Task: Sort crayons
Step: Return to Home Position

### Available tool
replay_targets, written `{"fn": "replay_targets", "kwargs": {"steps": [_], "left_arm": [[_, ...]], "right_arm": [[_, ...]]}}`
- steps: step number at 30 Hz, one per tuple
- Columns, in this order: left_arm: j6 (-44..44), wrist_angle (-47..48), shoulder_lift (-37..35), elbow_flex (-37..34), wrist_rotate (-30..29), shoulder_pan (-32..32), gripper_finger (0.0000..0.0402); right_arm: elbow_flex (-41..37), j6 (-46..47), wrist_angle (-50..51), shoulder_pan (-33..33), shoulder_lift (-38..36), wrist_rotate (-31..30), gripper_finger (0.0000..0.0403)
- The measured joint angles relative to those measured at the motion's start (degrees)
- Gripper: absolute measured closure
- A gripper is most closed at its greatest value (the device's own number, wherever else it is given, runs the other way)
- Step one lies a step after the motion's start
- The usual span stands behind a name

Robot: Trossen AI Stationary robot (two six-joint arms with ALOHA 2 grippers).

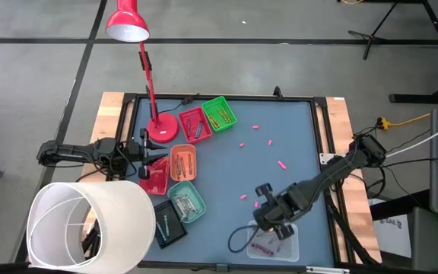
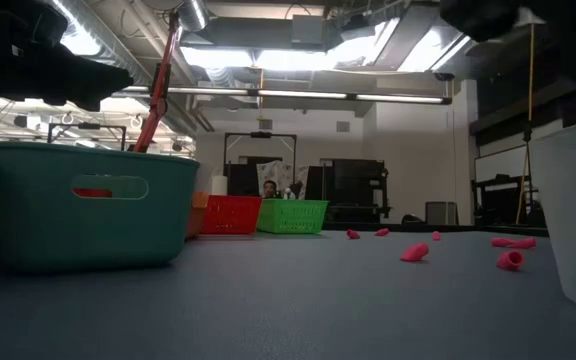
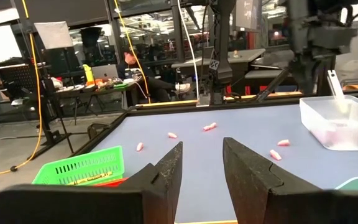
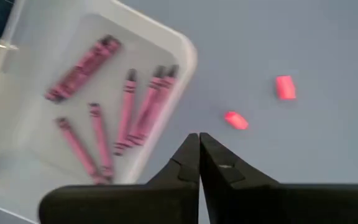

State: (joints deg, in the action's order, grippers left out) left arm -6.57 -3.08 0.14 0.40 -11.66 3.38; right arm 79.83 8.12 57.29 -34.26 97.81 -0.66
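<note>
Right claw, pressed together, hangs over the white tray of purple crayons; left claw waits spread at the worktop's left edge.

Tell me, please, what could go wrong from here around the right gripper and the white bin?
1. The right gripper, shut, hangs close to the rim of the white bin; leaving low, it might clip it and jolt the purple crayons.
2. A dark cable loop hangs from the right arm's wrist near that bin and might drag it.
3. Loose pink pieces nearby could be knocked away.
The left gripper rests open, far off.
</note>
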Motion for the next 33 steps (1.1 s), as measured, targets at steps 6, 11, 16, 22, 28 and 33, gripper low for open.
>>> {"fn": "replay_targets", "kwargs": {"steps": [6, 11, 16, 22, 28, 33], "left_arm": [[0.0, 0.03, 0.0, 0.0, 0.0, 0.02, 0.0302], [0.0, 0.01, 0.0, 0.0, 0.0, 0.02, 0.0302], [0.0, 0.03, 0.0, 0.0, -0.01, 0.02, 0.0302], [-0.01, 0.01, 0.0, 0.0, -0.02, 0.02, 0.0302], [0.0, 0.01, 0.0, 0.0, -0.02, 0.02, 0.0302], [-0.02, 0.01, 0.0, 0.0, 0.0, 0.02, 0.0302]], "right_arm": [[-2.25, -6.43, 0.67, 3.38, -4.33, -4.32, 0.0401], [-10.72, -8.56, -2.22, 4.75, -11.48, -8.59, 0.0401], [-25.18, -9.58, -14.2, 7.79, -22.71, -8.78, 0.0401], [-41.54, -11.42, -36.07, 15.75, -36.39, -4.75, 0.0402], [-52.87, -13.96, -50.64, 25.49, -47.35, 4.58, 0.0402], [-57.76, -14.01, -51.66, 30.92, -55.17, 5.26, 0.0402]]}}
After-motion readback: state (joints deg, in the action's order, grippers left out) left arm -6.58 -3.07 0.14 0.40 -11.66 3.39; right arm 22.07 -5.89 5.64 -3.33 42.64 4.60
